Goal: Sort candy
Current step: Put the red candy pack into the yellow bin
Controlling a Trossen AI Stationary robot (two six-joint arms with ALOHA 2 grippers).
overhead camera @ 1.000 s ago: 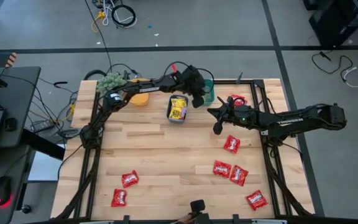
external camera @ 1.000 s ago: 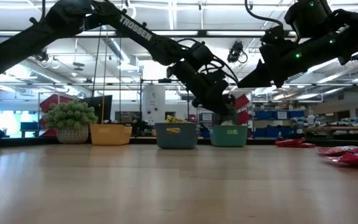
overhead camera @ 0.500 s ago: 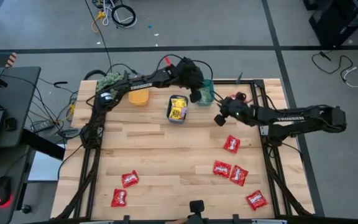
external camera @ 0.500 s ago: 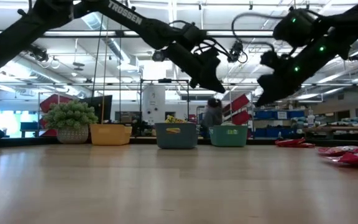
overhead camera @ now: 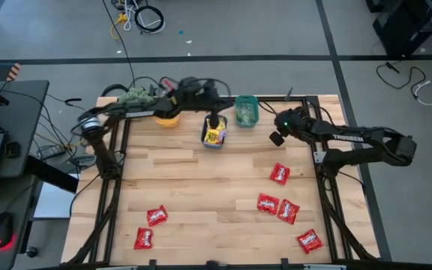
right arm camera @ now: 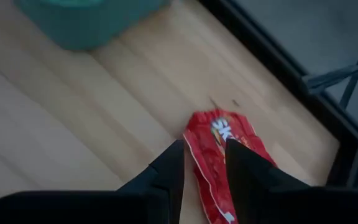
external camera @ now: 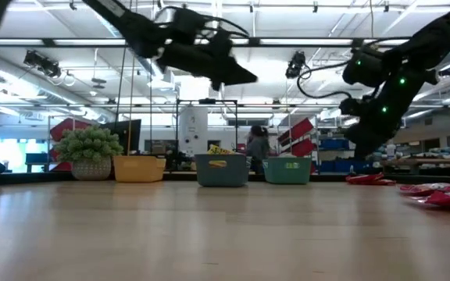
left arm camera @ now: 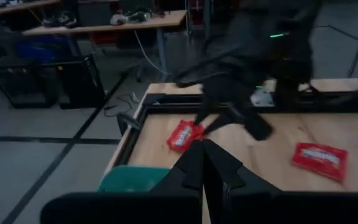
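Red candy packets lie flat on the wooden table: several at the right (overhead camera: 279,174) and two near the front left (overhead camera: 156,216). Another red packet (right arm camera: 219,155) lies by the far right edge. My right gripper (overhead camera: 278,137) hangs open above it, fingers pointing down, one on either side of the packet in the right wrist view. In the low view the gripper (external camera: 362,147) is clear of the table. My left gripper (overhead camera: 215,121) is shut on nothing, high above the blue bin (overhead camera: 214,136), which holds yellow candy. Its closed fingers (left arm camera: 204,163) point toward the right arm.
Three bins stand along the far edge: orange (overhead camera: 169,118), blue, and teal (overhead camera: 246,110). A fuzzy green plant (overhead camera: 134,97) sits at the far left corner. A black frame (overhead camera: 322,157) borders the table's sides. The middle of the wood is bare.
My left gripper has risen from the teal bin and swung toward the table's left, ending high above the blue bin. My right gripper has moved toward the far right corner and come over the red packet there.
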